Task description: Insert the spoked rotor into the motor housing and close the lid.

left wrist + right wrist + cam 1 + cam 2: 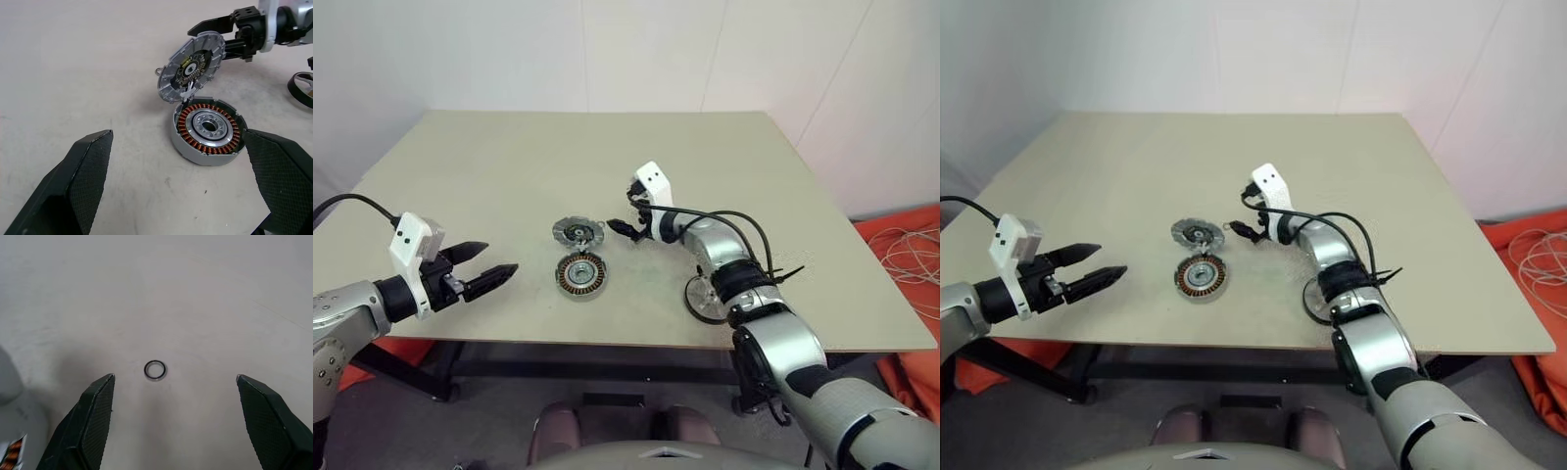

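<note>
Motor housing (208, 132) windings plain from left wrist; both claws wide open, empty.

Left claw (491, 271) and right claw (625, 217), both fingers spread.

No text, label, brand, number or sign can be read anywhere in these pictures. The lid (192, 66) shows small markings on its inner face, but they are too small to make out. The motor housing (209, 130) and the surface (509, 176) carry no legible writing.
</note>
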Available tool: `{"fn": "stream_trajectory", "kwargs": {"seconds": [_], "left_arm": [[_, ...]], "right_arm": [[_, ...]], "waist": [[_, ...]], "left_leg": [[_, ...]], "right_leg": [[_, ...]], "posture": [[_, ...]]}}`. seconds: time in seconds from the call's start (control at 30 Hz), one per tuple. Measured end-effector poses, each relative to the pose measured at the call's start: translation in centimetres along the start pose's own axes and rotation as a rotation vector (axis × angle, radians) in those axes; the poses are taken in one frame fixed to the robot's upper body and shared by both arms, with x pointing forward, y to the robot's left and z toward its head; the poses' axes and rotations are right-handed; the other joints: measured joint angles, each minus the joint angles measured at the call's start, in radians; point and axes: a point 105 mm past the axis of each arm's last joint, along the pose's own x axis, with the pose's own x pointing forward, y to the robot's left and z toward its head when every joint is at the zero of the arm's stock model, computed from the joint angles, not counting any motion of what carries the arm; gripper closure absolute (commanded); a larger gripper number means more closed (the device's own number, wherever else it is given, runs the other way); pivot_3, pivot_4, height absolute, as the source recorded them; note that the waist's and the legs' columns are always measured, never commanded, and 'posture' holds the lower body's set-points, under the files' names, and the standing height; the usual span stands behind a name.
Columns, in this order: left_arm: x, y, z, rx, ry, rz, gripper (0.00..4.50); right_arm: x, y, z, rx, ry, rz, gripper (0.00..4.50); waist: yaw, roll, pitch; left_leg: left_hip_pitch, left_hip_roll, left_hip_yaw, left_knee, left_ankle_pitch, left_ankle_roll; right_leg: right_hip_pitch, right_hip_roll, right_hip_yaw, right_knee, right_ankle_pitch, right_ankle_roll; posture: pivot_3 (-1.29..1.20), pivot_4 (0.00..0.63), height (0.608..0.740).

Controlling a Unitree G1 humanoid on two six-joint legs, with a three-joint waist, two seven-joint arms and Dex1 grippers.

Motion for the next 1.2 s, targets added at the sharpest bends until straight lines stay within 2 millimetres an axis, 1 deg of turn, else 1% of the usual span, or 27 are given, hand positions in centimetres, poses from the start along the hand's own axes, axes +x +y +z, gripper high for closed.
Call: {"fn": "stream_trajectory", "kwargs": {"seconds": [0.17, 0.4, 0.53, 0.7, 0.87, 1.0, 1.2], "left_arm": [[-0.1, 0.0, -0.2, -0.003, 0.005, 0.005, 0.0], [-0.3, 0.0, -0.7, -0.016, 0.019, 0.016, 0.0], [-0.3, 0.0, -0.7, -0.015, 0.017, 0.018, 0.0], [-0.3, 0.0, -0.7, -0.015, 0.017, 0.019, 0.0], [-0.3, 0.0, -0.7, -0.016, 0.016, 0.021, 0.0], [-0.3, 0.0, -0.6, -0.014, 0.015, 0.021, 0.0], [-0.2, 0.0, -0.4, -0.008, 0.008, 0.019, 0.0]], "right_arm": [[1.2, 0.5, 0.1, 0.0, 0.002, -0.016, 0.04], [1.9, 1.3, -1.7, 0.014, 0.05, -0.021, 0.04], [2.1, 1.5, -2.0, 0.0, 0.067, -0.025, 0.04], [2.0, 1.4, -2.4, -0.005, 0.083, -0.025, 0.04], [1.6, 0.9, -2.6, -0.003, 0.092, -0.016, 0.04], [1.2, 0.6, -3.6, 0.014, 0.12, -0.009, 0.04], [1.1, 0.7, -3.6, 0.015, 0.119, -0.002, 0.04]], "waist": [[0.0, 0.0, 0.0], [0.0, 0.0, 0.0], [0.0, 0.0, 0.0], [0.001, 0.0, 0.0], [0.001, 0.0, 0.0], [0.001, 0.0, 0.0], [0.001, 0.0, 0.0]], "left_leg": [[-0.001, 0.0, 0.0, 0.0, 0.0, 0.0], [0.0, 0.0, 0.0, 0.0, 0.0, 0.0], [0.0, 0.0, 0.0, 0.0, 0.0, 0.0], [0.0, 0.0, 0.0, 0.0, 0.0, 0.0], [0.0, 0.0, 0.0, 0.0, 0.0, 0.0], [0.0, 0.0, 0.0, 0.0, 0.0, 0.0], [0.0, 0.0, 0.0, 0.0, 0.0, 0.0]], "right_leg": [[0.0, 0.0, 0.0, 0.0, 0.0, 0.0], [0.0, 0.0, 0.0, 0.001, 0.0, 0.0], [-0.001, 0.0, 0.0, 0.001, 0.0, 0.0], [-0.001, 0.0, 0.0, 0.002, 0.0, -0.001], [-0.001, 0.0, 0.0, 0.002, 0.0, -0.001], [-0.001, 0.0, 0.0, 0.002, 0.0, -0.001], [-0.001, 0.0, 0.0, 0.002, 0.0, -0.001]], "posture": [[0.0, 0.0, 0.74], [0.0, 0.0, 0.74], [0.0, 0.0, 0.74], [0.0, 0.0, 0.74], [0.0, 0.0, 0.74], [0.0, 0.0, 0.74], [0.0, 0.0, 0.74]]}}
